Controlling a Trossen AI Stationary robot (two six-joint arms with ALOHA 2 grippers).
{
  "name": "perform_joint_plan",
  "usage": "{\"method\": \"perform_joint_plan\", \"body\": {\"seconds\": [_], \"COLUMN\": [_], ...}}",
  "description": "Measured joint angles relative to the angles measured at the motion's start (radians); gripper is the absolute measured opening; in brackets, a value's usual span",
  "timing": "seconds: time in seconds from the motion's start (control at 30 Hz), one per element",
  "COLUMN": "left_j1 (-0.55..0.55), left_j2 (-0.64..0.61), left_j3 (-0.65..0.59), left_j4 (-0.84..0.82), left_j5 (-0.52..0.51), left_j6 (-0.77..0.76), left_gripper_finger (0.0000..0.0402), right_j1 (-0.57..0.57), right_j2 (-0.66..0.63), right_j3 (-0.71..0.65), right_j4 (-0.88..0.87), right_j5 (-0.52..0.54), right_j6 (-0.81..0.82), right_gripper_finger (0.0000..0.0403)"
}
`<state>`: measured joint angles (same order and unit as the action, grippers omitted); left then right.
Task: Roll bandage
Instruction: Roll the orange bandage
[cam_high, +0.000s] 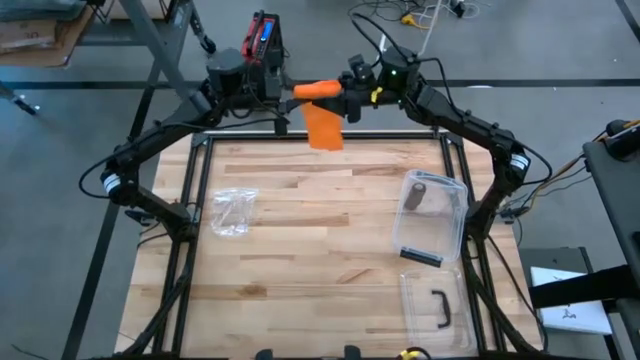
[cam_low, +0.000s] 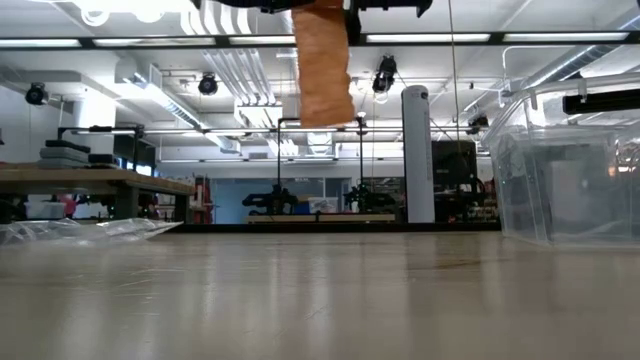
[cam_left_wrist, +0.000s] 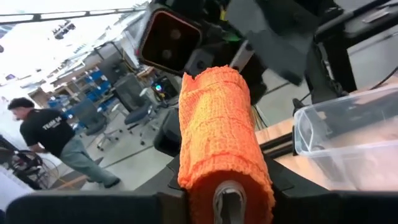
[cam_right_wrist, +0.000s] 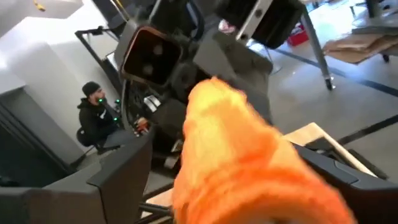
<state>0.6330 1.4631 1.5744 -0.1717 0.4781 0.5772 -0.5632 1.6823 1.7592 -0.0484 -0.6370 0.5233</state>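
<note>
Mid-roll, orange bandage held in air at bench 12 o'clock.
High: left hand clamps roll; right hand spread, beside it. Low: tail hangs free; keep taut. Left wrist: roll gripped endwise.

You have open wood across the table centre; the plastic bag blocks the left, the clear container and lid the right.

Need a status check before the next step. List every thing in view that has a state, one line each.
orange bandage: partly rolled, loose tail hanging above the table
left end effector: shut on the roll
right end effector: open, at the roll's other end
clear container: open, on the table
plastic bag: crumpled, lying flat
</note>
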Motion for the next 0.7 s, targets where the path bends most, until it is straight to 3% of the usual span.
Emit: {"method": "perform_joint_plan", "body": {"seconds": [0.17, 0.43, 0.6, 0.7], "left_j1": [0.000, -0.001, 0.002, 0.005], "left_j2": [-0.002, -0.005, -0.030, -0.047], "left_j3": [-0.060, -0.068, -0.068, -0.068], "left_j4": [0.087, 0.087, 0.102, 0.116], "left_j5": [0.002, 0.004, 0.068, 0.089], "left_j6": [0.000, 0.028, -0.064, -0.120], "left_gripper_finger": [0.0084, 0.0083, 0.0084, 0.0084], "right_j1": [0.000, -0.007, -0.024, -0.024], "right_j2": [0.001, -0.004, -0.025, -0.042], "right_j3": [0.000, 0.000, 0.000, 0.000], "right_j4": [-0.022, -0.058, -0.101, -0.169], "right_j5": [0.009, -0.009, -0.156, -0.138], "right_j6": [-0.020, -0.071, -0.295, -0.514], "right_gripper_finger": [0.0296, 0.0277, 0.0283, 0.0282]}}
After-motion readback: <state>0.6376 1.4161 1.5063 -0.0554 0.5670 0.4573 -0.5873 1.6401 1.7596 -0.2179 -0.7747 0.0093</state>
